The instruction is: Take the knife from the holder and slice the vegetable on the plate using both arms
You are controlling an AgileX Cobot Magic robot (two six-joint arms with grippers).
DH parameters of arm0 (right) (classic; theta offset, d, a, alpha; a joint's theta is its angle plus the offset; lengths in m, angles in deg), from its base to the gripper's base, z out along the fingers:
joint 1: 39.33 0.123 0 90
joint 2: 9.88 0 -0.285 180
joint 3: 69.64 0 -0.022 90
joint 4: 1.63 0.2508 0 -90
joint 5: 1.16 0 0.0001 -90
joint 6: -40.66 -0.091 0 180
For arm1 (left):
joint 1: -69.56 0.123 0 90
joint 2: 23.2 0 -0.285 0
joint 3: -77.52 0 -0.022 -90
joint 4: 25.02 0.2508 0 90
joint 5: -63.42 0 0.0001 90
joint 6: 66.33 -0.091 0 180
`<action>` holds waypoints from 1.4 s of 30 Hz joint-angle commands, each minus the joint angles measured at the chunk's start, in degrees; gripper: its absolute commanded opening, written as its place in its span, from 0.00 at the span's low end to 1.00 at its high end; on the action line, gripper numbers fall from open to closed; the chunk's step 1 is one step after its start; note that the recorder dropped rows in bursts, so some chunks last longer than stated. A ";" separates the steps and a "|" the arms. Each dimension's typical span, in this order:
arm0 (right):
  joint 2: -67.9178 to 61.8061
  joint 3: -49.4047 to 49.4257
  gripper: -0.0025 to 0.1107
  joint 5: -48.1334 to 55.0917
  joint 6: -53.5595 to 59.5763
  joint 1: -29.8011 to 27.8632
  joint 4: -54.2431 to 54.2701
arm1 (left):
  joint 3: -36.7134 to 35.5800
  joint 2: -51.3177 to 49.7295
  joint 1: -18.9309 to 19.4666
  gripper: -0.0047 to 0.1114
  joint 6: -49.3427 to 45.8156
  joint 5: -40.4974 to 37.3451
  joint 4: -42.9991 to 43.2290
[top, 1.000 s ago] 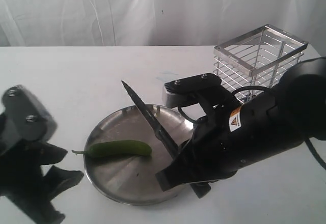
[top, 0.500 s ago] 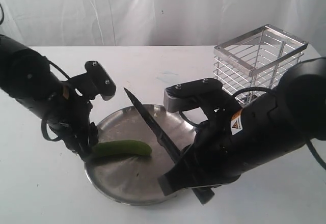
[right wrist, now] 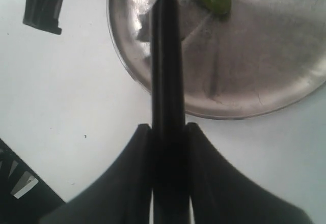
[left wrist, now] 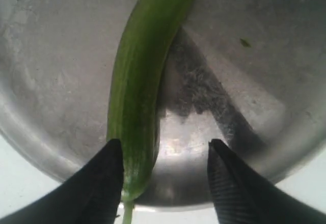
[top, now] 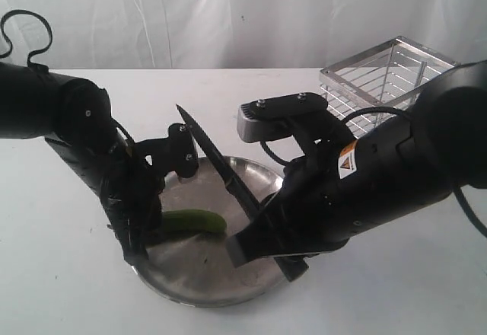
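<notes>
The two black fingers (right wrist: 133, 183) of the right gripper (right wrist: 168, 178) are clamped tight on the black handle of the slim dark-bladed kitchen knife (top: 221, 171). In the exterior view the blade slants up from the gripper toward 11 o'clock, its tip raised above the far rim of the round shiny stainless-steel plate (top: 190, 274). The bulky black right arm (top: 380, 175) stretches away from the handle toward 2 o'clock.

The left gripper (left wrist: 165, 183) has its two black fingers (left wrist: 102, 183) spread apart, straddling the stem end of the long slender green chilli pepper (left wrist: 140, 81). One finger lies right beside the chilli; whether it touches cannot be told. The other stands clear over bare steel. The chilli (top: 190, 221) lies flat on the plate's left half, pointing toward 3 o'clock, its rounded end close under the knife blade. A tiny green speck (left wrist: 245, 43) lies on the plate apart from it.

The black left arm (top: 68, 129) rises from the plate's 9 o'clock edge toward 10 o'clock.

The tall shiny steel-wire basket holder (top: 380, 76) stands on the white surface (top: 61, 289) at 2 o'clock from the plate, behind the right arm.
</notes>
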 commanded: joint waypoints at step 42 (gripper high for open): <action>-8.73 -0.56 0.02 12.57 -6.26 -0.03 -29.63 | 0.28 -4.00 -3.82 0.59 24.72 1.63 -15.40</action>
